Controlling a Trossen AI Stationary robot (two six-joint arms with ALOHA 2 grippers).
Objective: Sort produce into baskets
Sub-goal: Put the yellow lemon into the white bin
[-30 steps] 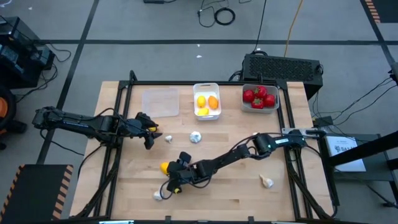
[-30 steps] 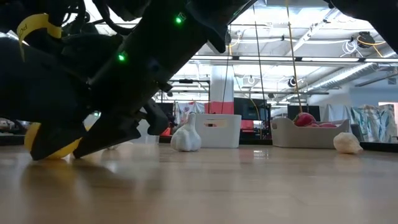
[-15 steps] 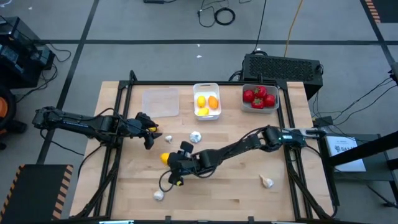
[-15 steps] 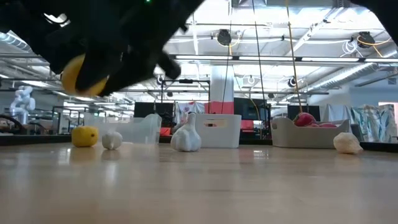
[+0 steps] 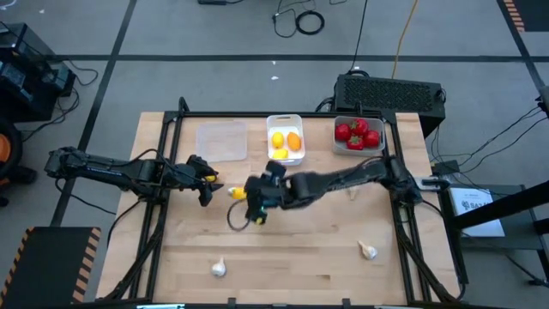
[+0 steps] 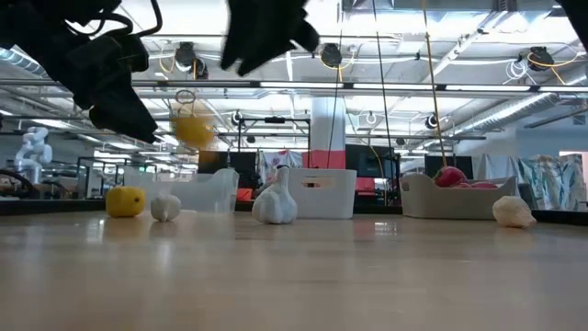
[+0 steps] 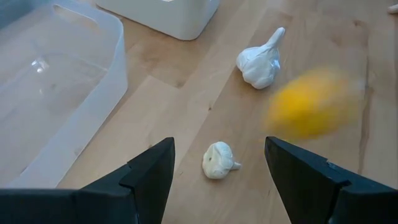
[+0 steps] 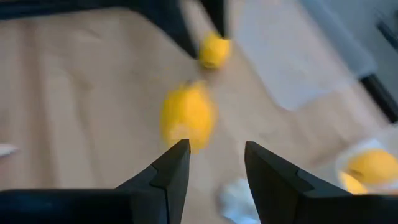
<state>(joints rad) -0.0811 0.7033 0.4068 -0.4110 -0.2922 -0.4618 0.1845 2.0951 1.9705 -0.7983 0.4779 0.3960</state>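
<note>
Off the tabletop (image 6: pixel 367 276) only in the low view, the lemon (image 6: pixel 193 129) hangs ahead of the right gripper (image 8: pixel 217 149) and its parted fingers.

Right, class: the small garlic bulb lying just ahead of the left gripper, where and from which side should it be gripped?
Probably best across the rounded body of the small garlic bulb, coming straight down from above. It lies on its side, and its short stem looks too thin to hold. The left gripper, jaws open, could straddle the plump middle.
</note>
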